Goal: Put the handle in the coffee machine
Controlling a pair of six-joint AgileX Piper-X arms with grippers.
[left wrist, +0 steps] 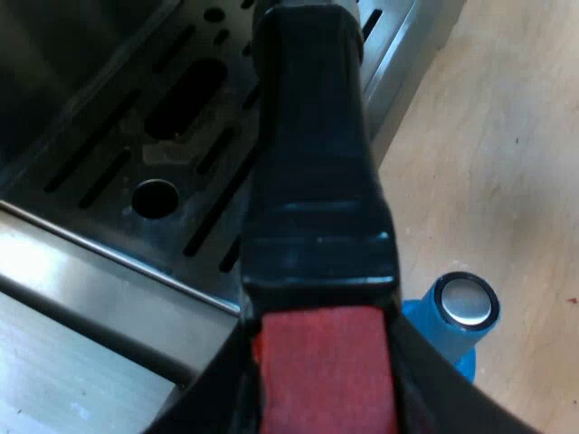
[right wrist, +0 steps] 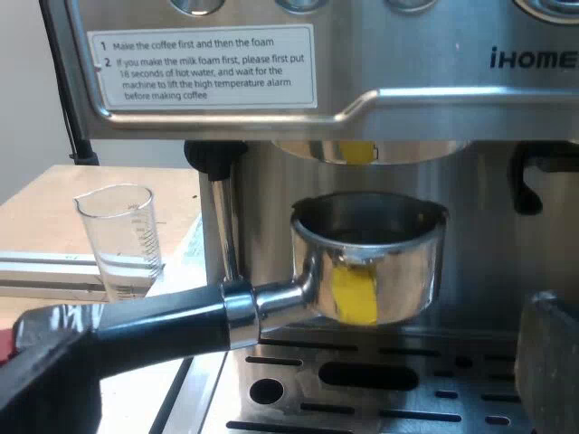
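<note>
Clearly the left gripper does the work: its black fingers are closed on either side of the red end of the holder, a round polished-metal basket on a long dark handle. From that grip the handle runs straight away from the gripper, out over the slotted steel drip tray of the brushed-steel espresso machine.

In the right wrist view the basket hangs roughly level and open side up, directly beneath the round brew head at the machine's front. It is close under it but apart, with a clear gap between rim and head. A yellow mark on the basket's wall sits below a yellow mark in the head, roughly in line. The handle stands at a slant to the machine's front, not square to it.

So, as I judge it, the holder is placed but not seated. The coming move turns on that short upward gap and the handle's slant: raise the basket into the head, then swing the handle round to lock.

The right gripper is low at the machine's front, near the tray, with nothing seen in it. Whether it is open I cannot tell.

A clear ribbed measuring glass stands beside the machine. A blue tamper with a metal top rests on the pale wooden bench, close to the tray's corner.
</note>
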